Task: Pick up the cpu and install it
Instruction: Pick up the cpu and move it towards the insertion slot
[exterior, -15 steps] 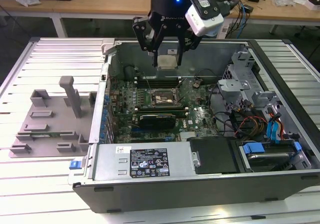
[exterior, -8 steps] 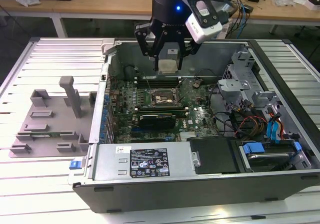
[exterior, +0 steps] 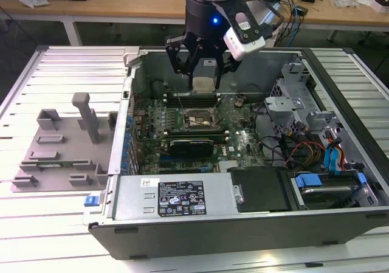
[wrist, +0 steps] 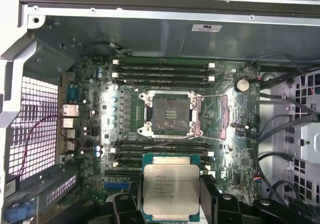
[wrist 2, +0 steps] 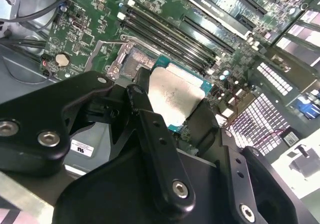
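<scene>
My gripper [exterior: 204,72] hangs inside the open computer case, shut on the cpu [exterior: 205,81], a flat square chip with a pale silvery top. In both wrist views the black fingers [wrist: 208,196] clamp two opposite edges of the cpu [wrist: 171,189] [wrist 2: 176,97]. The chip is held level above the memory slots, a short way off the open dark socket [wrist: 170,114] [exterior: 197,120] on the green motherboard. The socket's metal bracket [wrist: 212,115] is swung open to one side, and the socket [wrist 2: 137,64] lies bare.
The case walls [exterior: 130,96] surround the board. Cables [exterior: 292,145] and drive bays [exterior: 322,182] crowd the exterior view's right. A grey plastic fixture [exterior: 61,145] lies on the slatted table at the exterior view's left. A silver-grey power supply cover [exterior: 182,197] spans the near side.
</scene>
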Controlling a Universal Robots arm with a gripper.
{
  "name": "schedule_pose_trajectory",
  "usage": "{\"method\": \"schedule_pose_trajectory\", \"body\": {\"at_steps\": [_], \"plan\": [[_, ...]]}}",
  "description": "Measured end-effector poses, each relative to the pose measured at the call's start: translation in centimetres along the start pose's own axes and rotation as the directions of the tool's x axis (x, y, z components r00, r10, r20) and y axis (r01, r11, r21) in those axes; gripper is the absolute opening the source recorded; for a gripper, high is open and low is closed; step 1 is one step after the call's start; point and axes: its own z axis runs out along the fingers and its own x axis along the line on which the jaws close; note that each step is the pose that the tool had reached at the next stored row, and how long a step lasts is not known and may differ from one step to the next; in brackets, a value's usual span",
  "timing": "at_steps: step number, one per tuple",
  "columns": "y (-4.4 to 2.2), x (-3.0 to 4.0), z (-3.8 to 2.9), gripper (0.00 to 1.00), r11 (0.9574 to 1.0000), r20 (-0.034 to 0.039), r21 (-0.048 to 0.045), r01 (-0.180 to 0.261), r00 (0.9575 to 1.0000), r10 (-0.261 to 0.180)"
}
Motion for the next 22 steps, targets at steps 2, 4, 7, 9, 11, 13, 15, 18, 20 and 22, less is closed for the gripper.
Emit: {"method": "schedule_pose_trajectory", "body": {"at_steps": [2,4,7,9,11,13,15,18,20,22], "plan": [[0.29,-0.03,0.37,0.55,1.0000,0.0002,-0.0028,0.000,1.0000,0.000],[0.45,-0.04,0.55,0.55,1.0000,0.0002,-0.0065,0.000,1.0000,0.000],[0.73,-0.06,0.75,0.55,0.9999,0.0004,-0.0105,0.000,1.0000,0.000],[0.96,-0.09,0.91,0.55,0.9999,0.0004,-0.0126,0.000,1.0000,0.000],[1.27,-0.14,1.13,0.55,0.9999,0.0005,-0.0151,0.000,1.0000,0.000],[1.46,-0.18,1.26,0.55,0.9999,0.0005,-0.0161,0.000,1.0000,0.000],[1.87,-0.23,1.47,0.55,0.9999,0.0005,-0.0167,0.000,1.0000,0.000],[2.29,-0.28,1.79,0.55,0.9999,0.0006,-0.0172,0.000,1.0000,0.000],[2.52,-0.33,2.14,0.55,0.9999,0.0006,-0.0172,0.000,1.0000,0.000],[2.66,-0.36,2.65,0.55,0.9999,0.0005,-0.0169,0.000,1.0000,0.000]]}}
